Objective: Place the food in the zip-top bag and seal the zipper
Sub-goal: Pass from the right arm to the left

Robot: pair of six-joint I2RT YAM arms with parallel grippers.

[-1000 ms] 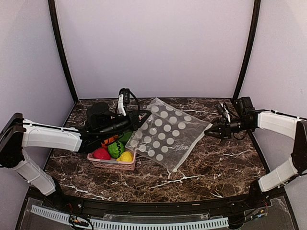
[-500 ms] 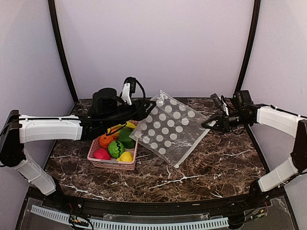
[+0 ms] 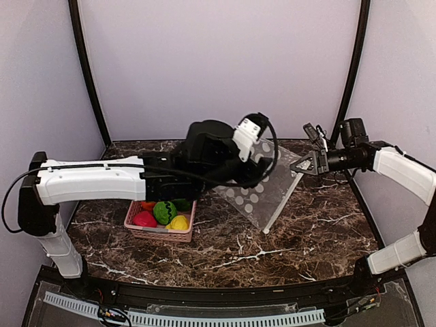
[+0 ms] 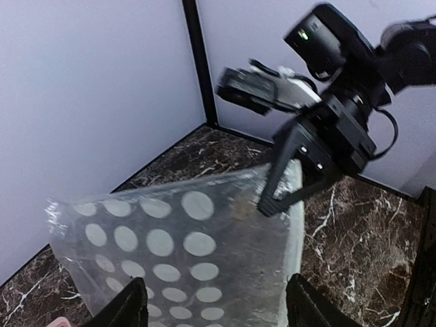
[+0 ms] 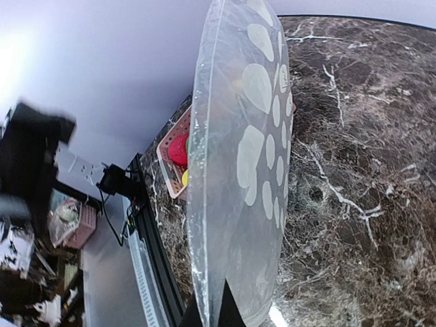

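The zip-top bag, clear with white dots, hangs tilted with its lower corner on the table. My right gripper is shut on its upper right corner, the fingers pinching the film. The zipper runs as a thin strip along the edge beside that grip; I cannot tell whether it is sealed. My left gripper hovers open just over the bag, touching nothing. The food stays in the pink basket: a green ball, a magenta-red piece, a yellow piece and an orange one.
The left arm stretches across the table above the basket and hides its far half. Black frame posts stand at the back corners against the lilac walls. Dark marble table lies in front of the bag.
The left gripper has opened and swung right, up over the bag. The right gripper has shut on the bag's corner and lifted it, so the bag now hangs steeply.
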